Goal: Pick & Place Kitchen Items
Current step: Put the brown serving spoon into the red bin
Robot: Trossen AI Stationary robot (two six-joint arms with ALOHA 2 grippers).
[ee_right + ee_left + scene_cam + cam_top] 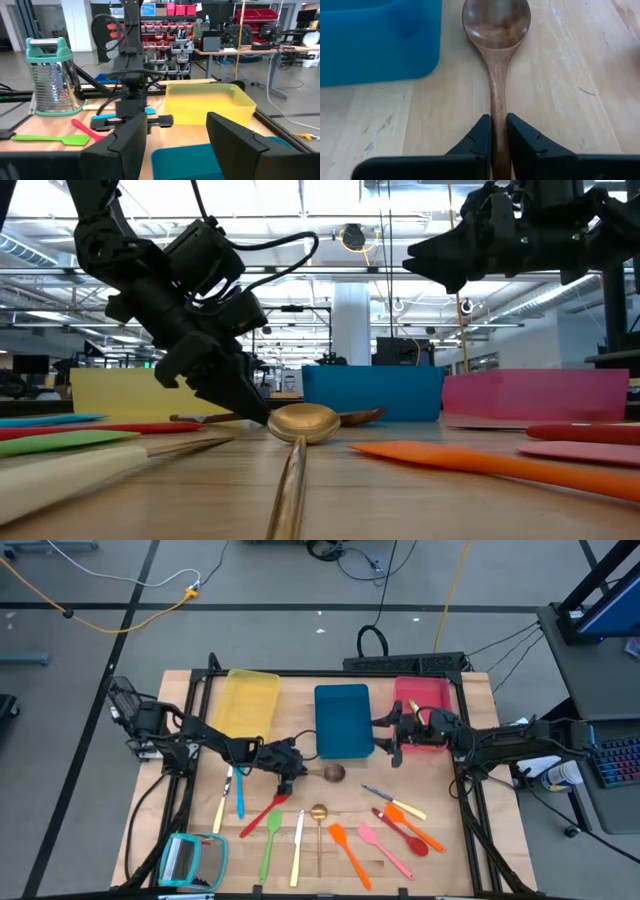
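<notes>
A brown wooden spoon lay flat on the bench, just in front of the blue tray, its long axis running across the bench with the bowl toward the right arm's side and the handle toward the left arm. The left end effector was low at the bench, its two dark fingers closed against either side of the handle; in the left wrist view the handle ran straight out between them to the bowl, with the blue tray's corner just beside the bowl and bare wood on the other side. The right end effector hung above the bench between the blue tray and the red tray, its jaws spread apart and holding nothing. The yellow tray sat beside the blue one, along the far edge. Nearer the front edge the other utensils lay in a loose row, mostly pointing front to back: a blue one, a red spatula, a green spatula, a gold metal spoon, an orange spatula and a pink spatula, with a red spoon near the right side. A teal-framed grater lay at the front left corner. Open wood separated the wooden spoon from this row.
</notes>
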